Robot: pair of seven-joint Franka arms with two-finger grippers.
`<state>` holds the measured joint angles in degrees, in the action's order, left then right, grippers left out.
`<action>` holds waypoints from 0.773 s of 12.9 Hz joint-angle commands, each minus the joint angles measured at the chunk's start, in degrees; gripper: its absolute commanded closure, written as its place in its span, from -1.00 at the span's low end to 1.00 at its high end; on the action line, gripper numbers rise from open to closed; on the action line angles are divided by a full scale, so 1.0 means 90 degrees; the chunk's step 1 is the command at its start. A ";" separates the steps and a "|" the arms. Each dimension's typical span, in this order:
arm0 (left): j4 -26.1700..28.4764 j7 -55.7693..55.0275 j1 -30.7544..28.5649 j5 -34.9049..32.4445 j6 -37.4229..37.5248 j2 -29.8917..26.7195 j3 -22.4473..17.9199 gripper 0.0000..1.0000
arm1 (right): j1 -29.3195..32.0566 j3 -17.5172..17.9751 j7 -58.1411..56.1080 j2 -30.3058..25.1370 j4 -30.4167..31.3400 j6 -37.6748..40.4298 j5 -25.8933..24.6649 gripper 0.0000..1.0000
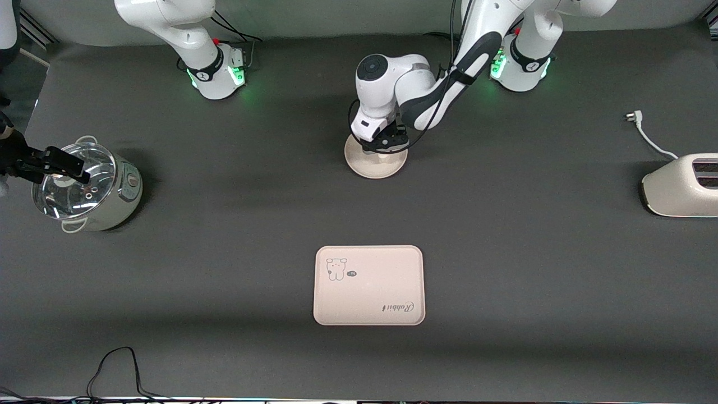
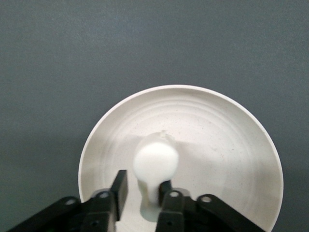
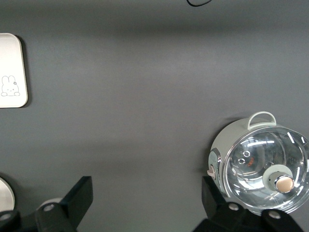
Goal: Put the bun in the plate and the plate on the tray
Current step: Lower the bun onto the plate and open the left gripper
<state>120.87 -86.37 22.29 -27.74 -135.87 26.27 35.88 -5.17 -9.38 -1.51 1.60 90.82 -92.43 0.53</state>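
On dark table (image 1: 505, 252): plate (image 1: 359, 163) (bun (image 2: 155, 162) inside)

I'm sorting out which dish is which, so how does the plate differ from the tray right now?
The plate is round; the tray is rectangular with rounded corners. The plate is plain, while the tray carries a small rabbit drawing and script lettering. The plate holds the bun under the left gripper; the tray holds nothing and lies nearer the front camera. Both are beige-cream and rest flat on the table.
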 commanded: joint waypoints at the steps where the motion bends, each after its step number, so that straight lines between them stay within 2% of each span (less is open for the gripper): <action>1: -0.0061 -0.0179 -0.0074 -0.0150 0.0106 -0.0028 0.0017 -1.00 | -0.0021 -0.0051 -0.0135 -0.0060 0.0055 0.0006 0.0058 -1.00; 10: -0.0119 0.0025 -0.0230 -0.0169 0.0223 -0.0019 0.0037 -1.00 | -0.0021 -0.0051 -0.0135 -0.0051 0.0055 0.0006 0.0058 -1.00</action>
<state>120.70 -86.38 20.49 -28.30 -135.08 26.27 35.86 -5.18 -9.41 -1.51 1.61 90.83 -92.42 0.53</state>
